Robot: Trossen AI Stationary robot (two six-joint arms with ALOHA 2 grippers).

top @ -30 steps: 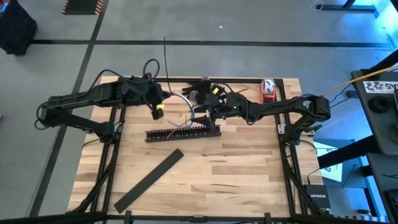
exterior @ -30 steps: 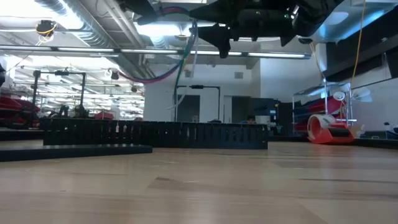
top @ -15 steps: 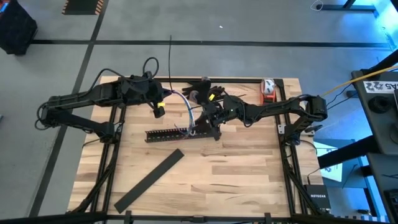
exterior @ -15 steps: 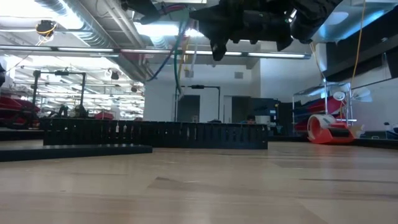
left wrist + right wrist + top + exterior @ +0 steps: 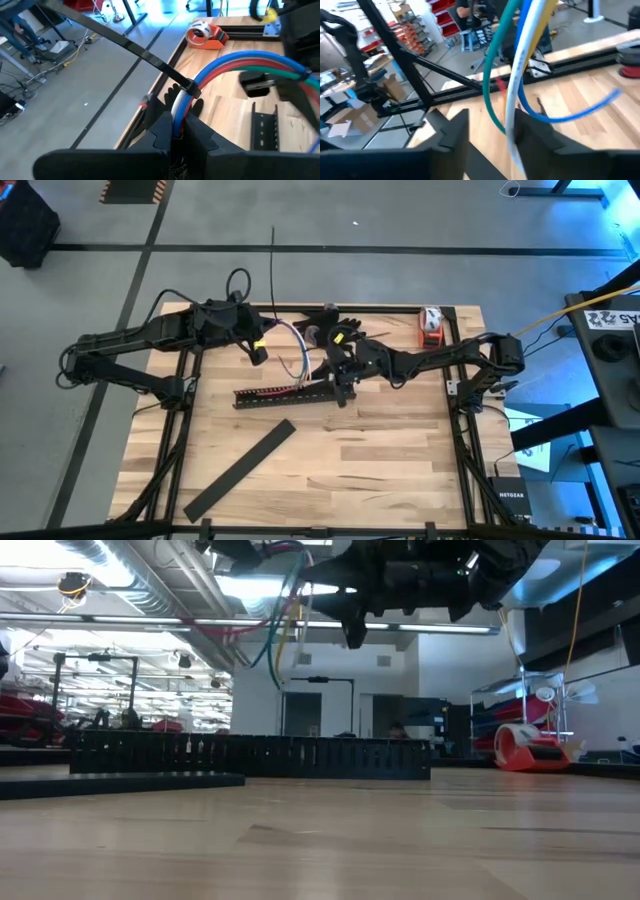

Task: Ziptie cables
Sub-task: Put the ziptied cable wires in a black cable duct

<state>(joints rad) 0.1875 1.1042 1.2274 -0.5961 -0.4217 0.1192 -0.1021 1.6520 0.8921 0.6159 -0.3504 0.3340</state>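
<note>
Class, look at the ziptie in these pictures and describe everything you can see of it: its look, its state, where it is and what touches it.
The ziptie is a thin, flat, dark strip that looks like stiff plastic. One end is looped round the cables, a bundle of blue, red, green and white wires, with a small square head at the loop. Its long free tail sticks straight out, past the table's far edge in the high view. The loop sits just beyond the left gripper, which is shut on the cables. Whether the loop is pulled fully tight cannot be told.
</note>
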